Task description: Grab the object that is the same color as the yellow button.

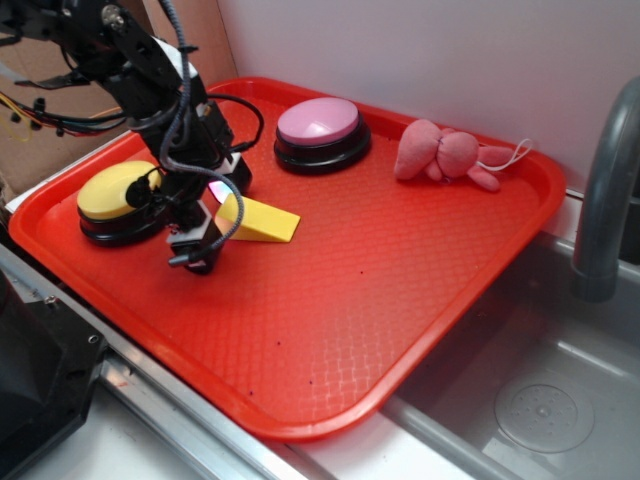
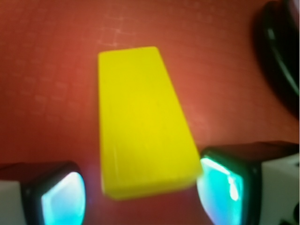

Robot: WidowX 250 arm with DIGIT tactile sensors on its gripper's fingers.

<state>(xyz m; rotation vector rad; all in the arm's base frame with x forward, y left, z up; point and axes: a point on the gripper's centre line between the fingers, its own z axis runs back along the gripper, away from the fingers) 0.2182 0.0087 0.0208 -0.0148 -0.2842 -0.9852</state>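
The yellow wedge-shaped object (image 1: 262, 221) lies flat on the red tray (image 1: 400, 270), left of centre. In the wrist view the object (image 2: 140, 122) fills the middle, its thick end between my two fingers. My gripper (image 1: 205, 240) (image 2: 140, 197) is open and lowered over that end. The right pad (image 2: 220, 187) touches or nearly touches the wedge's side; the left pad (image 2: 63, 199) stands apart from it. The yellow button (image 1: 117, 196), a domed yellow cap on a black base, sits just left of the gripper, partly behind the arm.
A pink-topped button (image 1: 320, 130) stands at the tray's back. A pink plush toy (image 1: 450, 155) lies at the back right. A metal sink (image 1: 530, 380) and grey faucet (image 1: 605, 190) are to the right of the tray. A black button base (image 2: 281, 61) shows at the wrist view's right edge.
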